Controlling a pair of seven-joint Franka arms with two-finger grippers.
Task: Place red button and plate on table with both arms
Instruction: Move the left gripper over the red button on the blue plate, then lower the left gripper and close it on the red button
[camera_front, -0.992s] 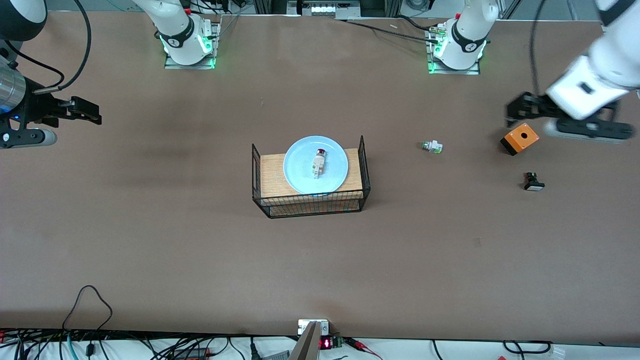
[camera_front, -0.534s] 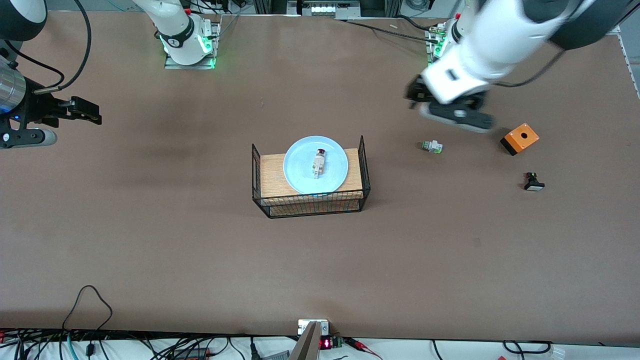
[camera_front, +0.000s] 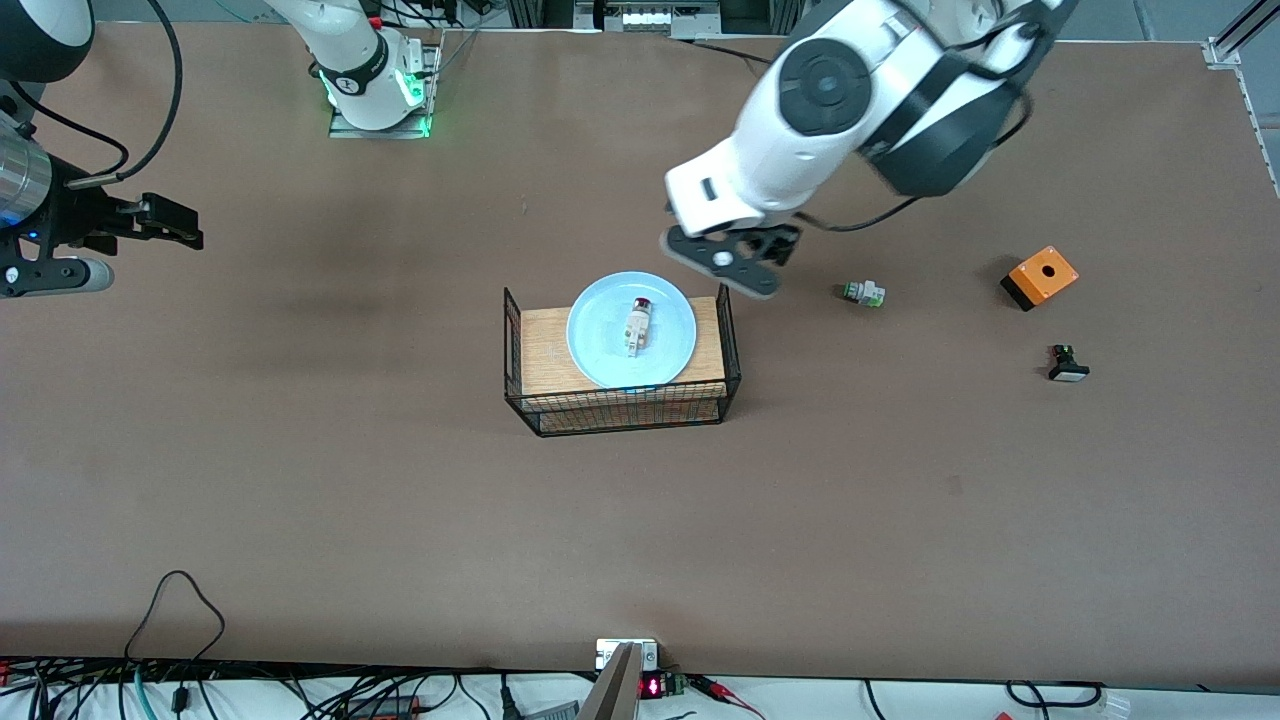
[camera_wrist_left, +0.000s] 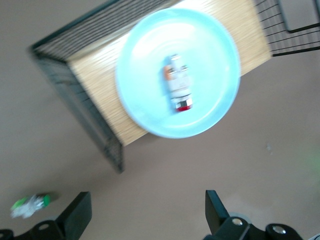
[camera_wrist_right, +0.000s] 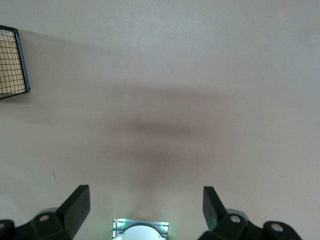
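Observation:
The light blue plate (camera_front: 605, 345) lies on the wooden board (camera_front: 545, 352) that tops the black wire rack (camera_front: 620, 408) at mid-table. The red button (camera_front: 638, 325) lies on the plate. Both also show in the left wrist view, the plate (camera_wrist_left: 150, 75) and the button (camera_wrist_left: 178, 90). My left gripper (camera_front: 735, 262) hangs open and empty over the brown table (camera_front: 300, 480), beside the rack's end toward the left arm; its own view shows it (camera_wrist_left: 147, 215) with jaws wide apart. My right gripper (camera_front: 185, 225) waits open and empty at the right arm's end of the table (camera_wrist_right: 145, 207).
A white piece with a silver-green end (camera_front: 864, 293) lies on the table toward the left arm's end, and shows in the left wrist view (camera_wrist_left: 30, 206). An orange box (camera_front: 1039, 277) and a black button (camera_front: 1067, 364) lie farther that way. The rack's corner (camera_wrist_right: 12, 60) shows in the right wrist view.
My left arm has swung from over the orange box across the table to the rack's end by the plate. The right arm, plate and button have not moved.

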